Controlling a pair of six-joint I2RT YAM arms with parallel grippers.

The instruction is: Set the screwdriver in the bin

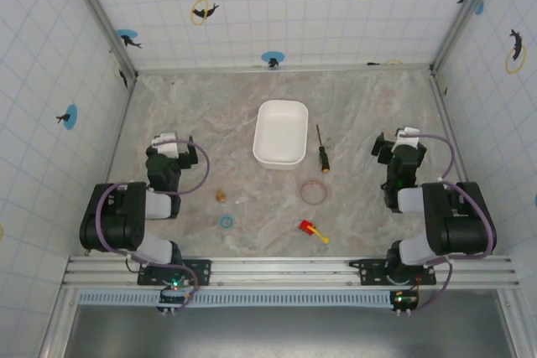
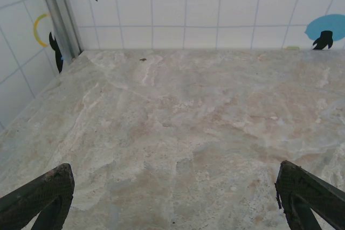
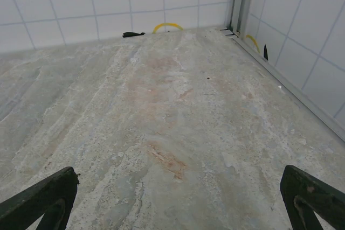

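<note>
One screwdriver lay flat on the table, just right of the bin without touching it. Its shaft pointed away from the arms and its handle towards them. A brown ring lay near the handle end. The right gripper, jaws spread wide and empty, was the closer one; the left gripper was likewise spread and empty. The best approach was judged to be a descent by the right arm over the handle, with the fingers set across its axis so the slim tool would not roll.

Red-and-yellow toy piece, thin brownish ring, small blue ring, tiny tan object
</note>
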